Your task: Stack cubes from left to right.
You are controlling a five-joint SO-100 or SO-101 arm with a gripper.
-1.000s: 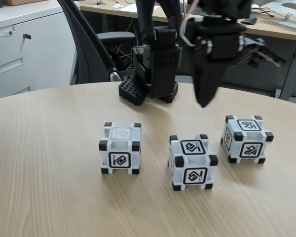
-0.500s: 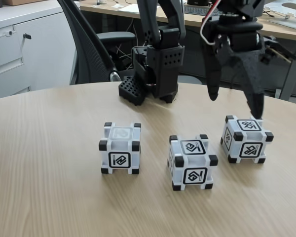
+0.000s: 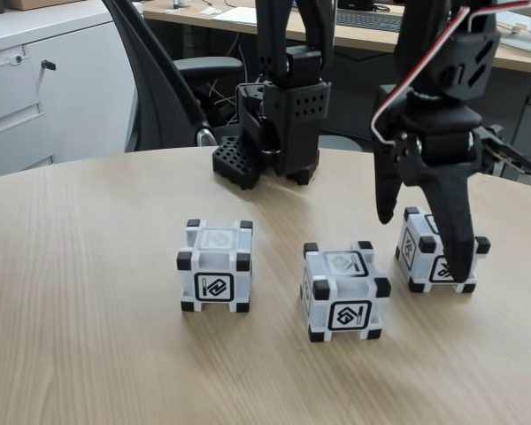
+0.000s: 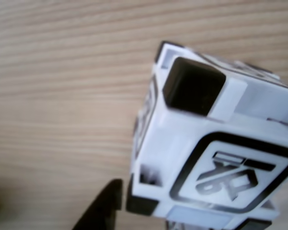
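Three cubes sit in a loose row on the wooden table point(image 3: 88, 292) in the fixed view, none touching another. The left cube point(image 3: 216, 266) stands by itself, the middle cube point(image 3: 345, 290) sits a little nearer the camera, and the right cube point(image 3: 425, 252) lies slightly farther back, near the table's right side. All three rest flat on the tabletop; none is stacked.

The black gripper point(image 3: 425, 248) hangs down over the right cube with its jaws spread apart. One finger point(image 3: 386, 190) points down just to the left of the cube and ends above the table, while the other, broader finger point(image 3: 453, 230) comes down across the cube's front face and covers much of it. The cube lies to one side of both fingers, and they have not closed on it; whether the broad finger touches the cube cannot be told.

In the wrist view the right cube point(image 4: 206, 143) appears very close, tilted in the frame, with a black corner block and a black-framed symbol facing the camera. A dark fingertip point(image 4: 103, 208) shows at the bottom edge, just beside the cube's lower corner.

Behind the cubes, the arm's black base point(image 3: 279, 124) stands on the table, and a dark office chair point(image 3: 159, 80) sits beyond the table's edge.
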